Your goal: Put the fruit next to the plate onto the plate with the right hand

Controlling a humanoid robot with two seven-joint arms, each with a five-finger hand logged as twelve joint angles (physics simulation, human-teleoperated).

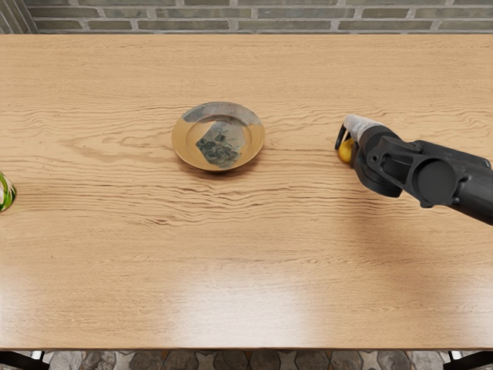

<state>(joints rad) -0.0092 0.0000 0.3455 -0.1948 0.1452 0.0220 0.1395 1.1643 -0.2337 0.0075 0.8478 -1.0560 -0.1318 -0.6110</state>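
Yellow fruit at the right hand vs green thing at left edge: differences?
The small yellow fruit lies right of the shiny gold plate; the green-yellow object lies far left, cut by the frame edge. The right hand covers most of the fruit; nothing touches the green object. Both sit off the plate.

Plate [179, 137] shown gold w/ mottled grey-green centre; fruit [346, 151] seen yellow-orange; right hand [358, 132] rendered black, pale on top; table [246, 254] light-brown wood, grain-streaked.
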